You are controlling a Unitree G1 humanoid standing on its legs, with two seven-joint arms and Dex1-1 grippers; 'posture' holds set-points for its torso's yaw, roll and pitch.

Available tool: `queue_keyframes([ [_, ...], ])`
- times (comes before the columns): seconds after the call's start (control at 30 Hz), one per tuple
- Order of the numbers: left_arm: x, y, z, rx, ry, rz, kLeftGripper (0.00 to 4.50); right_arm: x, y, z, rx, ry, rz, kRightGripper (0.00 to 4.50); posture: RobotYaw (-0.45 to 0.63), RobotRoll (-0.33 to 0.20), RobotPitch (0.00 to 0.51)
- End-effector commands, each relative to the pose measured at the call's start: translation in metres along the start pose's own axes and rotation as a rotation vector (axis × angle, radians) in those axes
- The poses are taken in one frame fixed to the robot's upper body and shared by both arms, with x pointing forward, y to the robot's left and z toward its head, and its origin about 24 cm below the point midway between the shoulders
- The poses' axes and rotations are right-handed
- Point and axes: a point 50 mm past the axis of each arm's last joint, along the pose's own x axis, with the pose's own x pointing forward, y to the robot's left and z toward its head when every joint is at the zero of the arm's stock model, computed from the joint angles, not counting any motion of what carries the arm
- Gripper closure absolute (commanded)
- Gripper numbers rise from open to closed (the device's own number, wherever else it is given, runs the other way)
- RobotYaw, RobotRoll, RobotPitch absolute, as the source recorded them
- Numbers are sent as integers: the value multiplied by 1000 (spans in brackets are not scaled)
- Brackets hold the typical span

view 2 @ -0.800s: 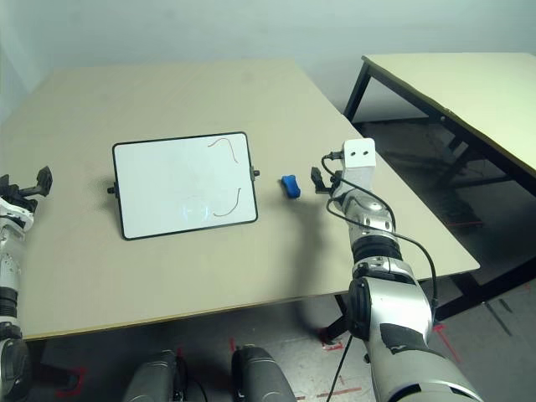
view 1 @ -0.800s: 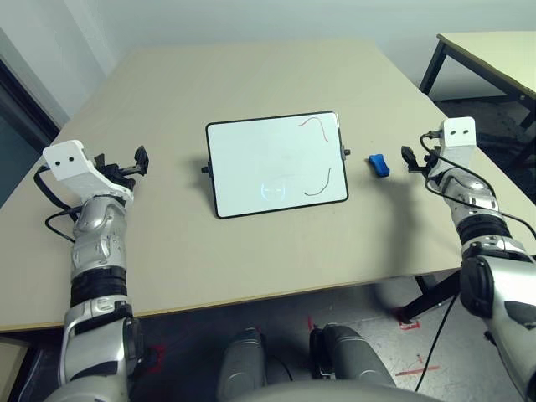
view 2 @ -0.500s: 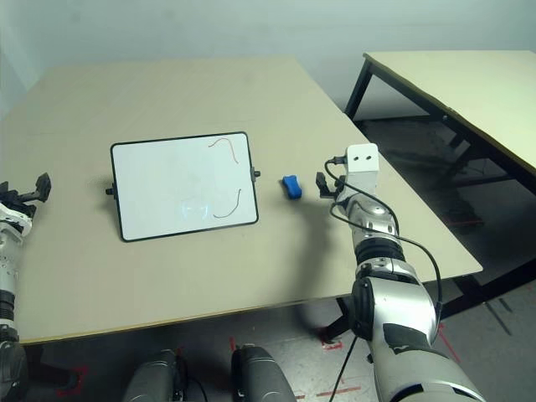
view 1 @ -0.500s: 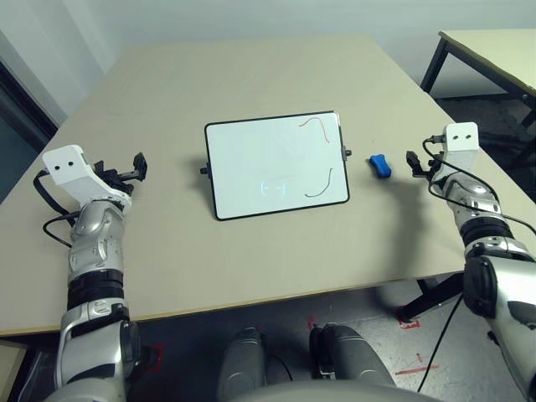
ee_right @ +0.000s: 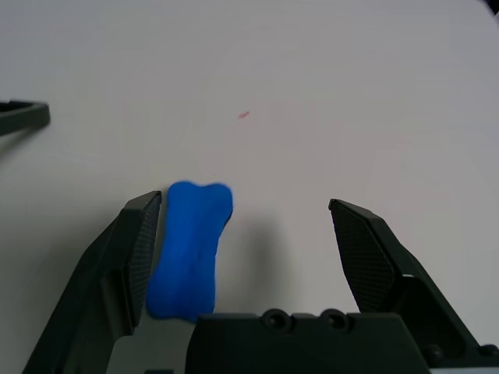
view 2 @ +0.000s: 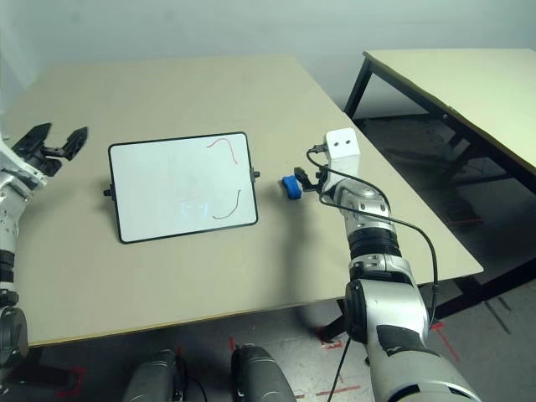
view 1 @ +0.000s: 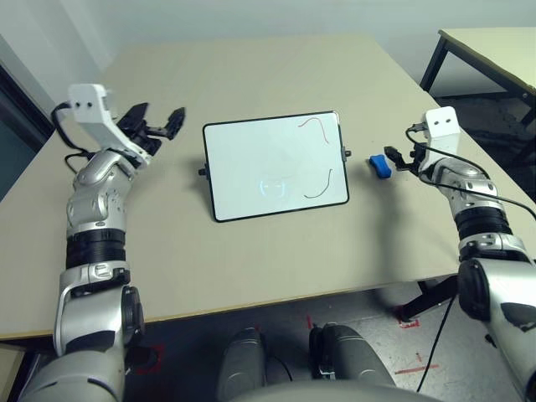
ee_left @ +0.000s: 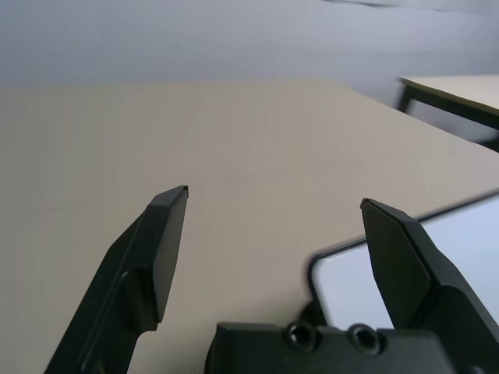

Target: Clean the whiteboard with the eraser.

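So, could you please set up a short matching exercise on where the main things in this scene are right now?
Things:
1. whiteboard
2. eraser
3. left gripper
4. right gripper

Places or states:
A. open, raised off the whiteboard's left side
B. lying on the table right of the whiteboard
C. mid-table, with a red and a black line
D. open beside the eraser, not yet closed

Pairs: 1-C, 2-B, 3-A, 4-D

Eraser (view 1: 379, 165) right of whiteboard (view 1: 275, 163)

Silver jointed forearms, black bands at elbows. White camera box with two dark dots behind each gripper; black cables loop from them. Left gripper (view 1: 159, 124), right gripper (ee_right: 245, 238): black wedge-shaped fingers, screw heads on base.
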Motion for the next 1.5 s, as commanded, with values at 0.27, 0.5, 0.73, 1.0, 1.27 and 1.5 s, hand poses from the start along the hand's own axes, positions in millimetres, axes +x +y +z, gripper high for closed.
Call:
queue_keyframes([
  [0.27,19,-67,11,41,58,-327,0,7,15,-13,-39,110,51,15,-28,0,54],
  [0.5,18,-73,8,26,64,-339,0,13,13,-21,-26,157,15,566,-7,0,54],
  [0.73,12,-74,0,11,97,-349,0,16,12,-14,0,130,-15,2857,4,0,52],
  [1.0,10,-81,-7,1,120,-370,0,11,11,38,-49,-48,-29,3892,-5,0,52],
  [1.27,11,-85,-10,5,148,-396,0,-10,55,88,-253,-100,239,3892,-26,0,51],
  [1.5,14,-89,-10,4,159,-419,0,-23,88,79,-393,7,384,3895,-31,0,52],
])
